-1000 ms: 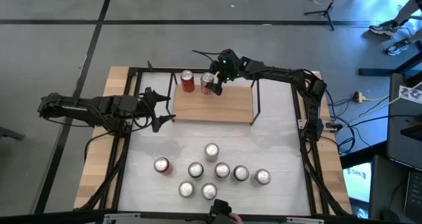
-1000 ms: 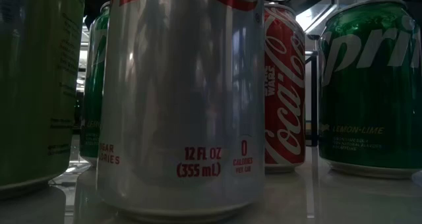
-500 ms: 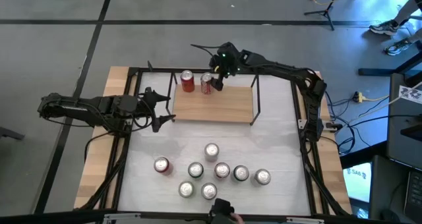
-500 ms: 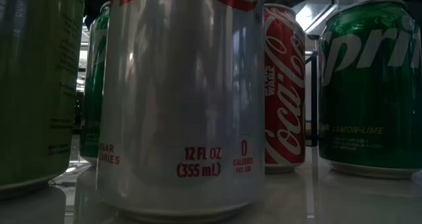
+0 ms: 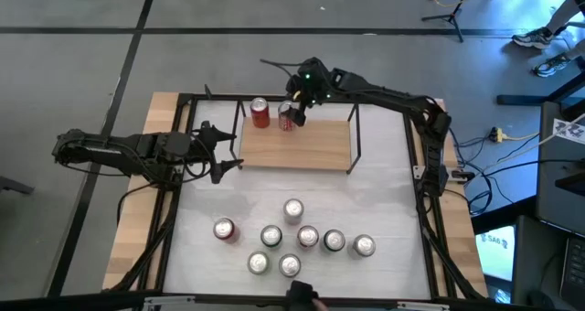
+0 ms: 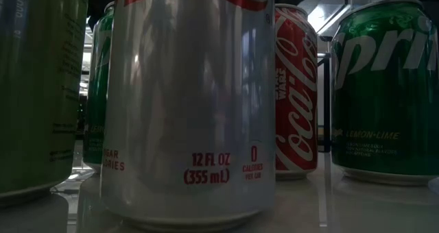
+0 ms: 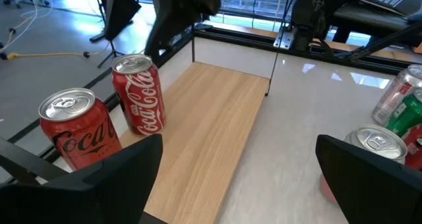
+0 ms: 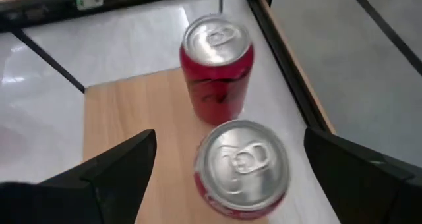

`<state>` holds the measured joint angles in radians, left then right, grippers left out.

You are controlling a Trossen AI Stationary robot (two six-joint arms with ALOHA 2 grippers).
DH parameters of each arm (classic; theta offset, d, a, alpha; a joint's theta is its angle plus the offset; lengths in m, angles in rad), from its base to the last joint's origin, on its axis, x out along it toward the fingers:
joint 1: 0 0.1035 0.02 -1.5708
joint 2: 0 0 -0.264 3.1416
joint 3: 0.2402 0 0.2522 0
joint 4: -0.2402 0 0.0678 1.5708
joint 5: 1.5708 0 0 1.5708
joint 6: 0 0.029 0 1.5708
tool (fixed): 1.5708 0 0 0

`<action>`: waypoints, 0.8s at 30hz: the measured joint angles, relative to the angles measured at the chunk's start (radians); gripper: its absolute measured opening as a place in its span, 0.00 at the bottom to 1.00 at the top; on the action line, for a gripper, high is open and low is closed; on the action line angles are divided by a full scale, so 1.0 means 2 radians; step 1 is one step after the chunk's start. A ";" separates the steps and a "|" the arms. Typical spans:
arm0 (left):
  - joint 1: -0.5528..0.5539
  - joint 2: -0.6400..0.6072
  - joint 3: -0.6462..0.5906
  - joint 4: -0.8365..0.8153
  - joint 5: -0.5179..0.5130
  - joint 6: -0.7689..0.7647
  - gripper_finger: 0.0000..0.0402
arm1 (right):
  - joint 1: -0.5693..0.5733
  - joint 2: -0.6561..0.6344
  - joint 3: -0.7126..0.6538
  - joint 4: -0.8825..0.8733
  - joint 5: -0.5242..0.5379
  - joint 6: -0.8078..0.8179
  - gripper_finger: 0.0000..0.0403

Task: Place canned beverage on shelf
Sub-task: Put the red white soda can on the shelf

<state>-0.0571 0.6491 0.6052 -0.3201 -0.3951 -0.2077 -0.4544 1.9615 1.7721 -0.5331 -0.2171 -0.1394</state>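
Light wood shows on the shelf (image 5: 302,144), where two red Coca-Cola cans stand upright at its far left corner: the first can (image 5: 260,112) and, just to its right, the second can (image 5: 289,114). The right gripper (image 5: 294,93) hovers just above and beyond the second can with its jaws spread wide and nothing between them; the right wrist view looks down on that can's lid (image 8: 242,157), free of both fingers. The can seems to be released, though whether a finger brushes its side is hard to say. Each can's long axis is vertical, so a lift straight up clears it. Board to the right lies bare. Eight more cans wait upright in a cluster (image 5: 292,238) near the front of the table, well apart from the shelf. The left gripper (image 5: 226,152), also wide open and empty, waits just off the shelf's left edge, nearer that cluster.
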 joint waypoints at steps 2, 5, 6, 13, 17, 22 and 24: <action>0.000 0.000 0.000 0.000 0.000 0.000 0.97 | 0.008 0.006 0.000 0.006 0.021 -0.004 0.94; 0.000 0.000 0.000 0.000 0.000 0.000 0.97 | 0.016 0.013 -0.001 0.005 0.050 -0.019 0.94; 0.000 0.000 0.000 0.000 0.000 0.000 0.97 | 0.017 0.015 0.000 0.008 0.060 -0.023 0.94; 0.000 0.000 0.000 0.000 0.000 0.000 0.97 | 0.018 0.027 -0.001 0.002 0.093 -0.022 0.94; 0.000 0.000 0.000 0.000 0.000 0.000 0.97 | 0.018 0.028 0.000 0.004 0.096 -0.021 0.94; 0.000 0.000 0.000 0.000 0.000 0.000 0.97 | 0.018 0.033 0.000 0.002 0.091 -0.021 0.94; 0.000 0.000 0.000 0.000 0.000 0.000 0.97 | 0.018 0.033 0.000 0.003 0.091 -0.021 0.94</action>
<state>-0.0574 0.6487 0.6056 -0.3202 -0.3953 -0.2077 -0.4191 2.0282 1.7714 -0.5267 -0.0352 -0.1810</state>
